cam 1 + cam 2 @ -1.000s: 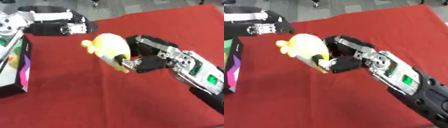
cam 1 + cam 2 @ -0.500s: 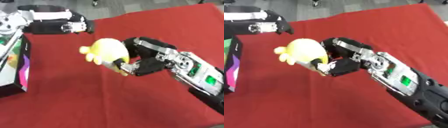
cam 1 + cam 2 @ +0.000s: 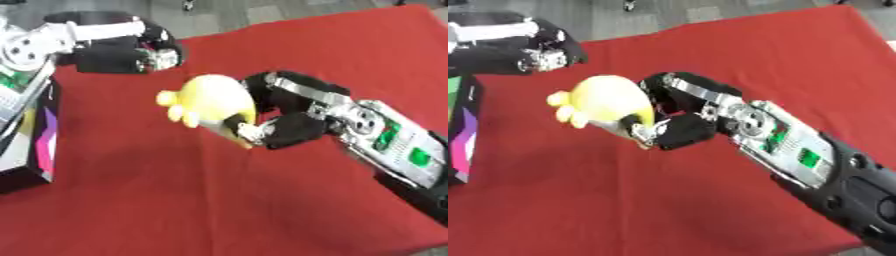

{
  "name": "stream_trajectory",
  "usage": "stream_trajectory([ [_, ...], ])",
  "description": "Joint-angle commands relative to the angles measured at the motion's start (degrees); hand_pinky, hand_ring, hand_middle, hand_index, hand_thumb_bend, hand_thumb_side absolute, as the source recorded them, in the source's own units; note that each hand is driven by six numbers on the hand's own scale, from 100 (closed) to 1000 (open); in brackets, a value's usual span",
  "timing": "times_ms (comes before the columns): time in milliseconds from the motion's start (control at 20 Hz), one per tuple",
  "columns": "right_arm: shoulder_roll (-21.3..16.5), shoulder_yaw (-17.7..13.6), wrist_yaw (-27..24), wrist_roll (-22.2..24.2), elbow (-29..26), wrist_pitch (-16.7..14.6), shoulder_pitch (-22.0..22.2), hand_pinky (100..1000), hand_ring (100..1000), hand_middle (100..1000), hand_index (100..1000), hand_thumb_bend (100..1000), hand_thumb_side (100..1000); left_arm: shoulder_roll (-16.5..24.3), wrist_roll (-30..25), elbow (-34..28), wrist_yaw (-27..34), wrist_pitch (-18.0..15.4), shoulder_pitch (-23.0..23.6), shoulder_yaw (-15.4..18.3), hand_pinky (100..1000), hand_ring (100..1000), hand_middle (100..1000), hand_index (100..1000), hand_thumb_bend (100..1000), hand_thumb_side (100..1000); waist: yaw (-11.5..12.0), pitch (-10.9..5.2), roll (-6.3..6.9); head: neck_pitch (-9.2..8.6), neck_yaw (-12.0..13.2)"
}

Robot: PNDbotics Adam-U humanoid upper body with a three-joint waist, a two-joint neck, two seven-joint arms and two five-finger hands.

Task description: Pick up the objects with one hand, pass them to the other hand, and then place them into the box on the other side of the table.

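A yellow soft toy (image 3: 210,101), rounded with small knobs on its left side, hangs above the red tablecloth near the middle. My right hand (image 3: 280,117) is shut on its right side, the arm reaching in from the lower right. My left hand (image 3: 131,52) hovers at the upper left, a short gap away from the toy, its fingers curled and holding nothing. The box (image 3: 26,130), dark with colourful printed sides, stands at the left edge of the table.
The red cloth (image 3: 219,200) covers the whole table. Grey floor shows beyond the far edge at the top.
My right hand has kept the yellow toy in about the same place. The left hand has stayed near the upper left.
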Motion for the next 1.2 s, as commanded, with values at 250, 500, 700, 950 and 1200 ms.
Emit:
stream_trajectory([
  [250, 0.3, 0.1, 1.3, -5.5, -0.8, 4.6, -1.6, 489, 562, 348, 509, 100, 206, -0.6, -2.0, 0.3, -3.5, -2.4, -1.7, -0.1, 861, 888, 785, 837, 138, 893, 0.0, -1.56, 0.37, 0.12, -0.2],
  [500, 0.5, 0.4, 1.8, -7.0, -0.8, 6.2, -1.7, 487, 561, 348, 508, 100, 206, -1.0, -3.0, 0.8, -4.5, -3.5, -1.9, 0.0, 866, 892, 792, 848, 200, 895, 0.0, -1.46, 0.44, 0.04, -0.2],
  [700, 0.7, 0.5, 1.7, -6.9, -0.8, 6.4, -1.8, 485, 559, 347, 508, 100, 210, -1.5, -3.3, 1.0, -5.6, -4.5, -2.1, -0.1, 872, 897, 799, 860, 266, 897, 0.0, -1.37, 0.48, -0.06, -0.2],
  [950, 0.7, 0.6, 2.2, -6.7, -0.8, 6.3, -2.0, 483, 557, 347, 508, 100, 199, -2.2, -3.5, 1.5, -6.0, -5.8, -2.2, 0.0, 879, 903, 800, 865, 360, 968, 0.1, -1.31, 0.45, -0.18, -0.3],
  [1200, 0.7, 0.6, 2.6, -6.4, -0.8, 6.1, -2.2, 482, 556, 347, 508, 100, 195, -2.6, -3.3, 2.3, -5.4, -6.9, -2.2, -0.1, 881, 904, 799, 864, 395, 1000, 0.3, -1.29, 0.42, -0.27, -0.5],
])
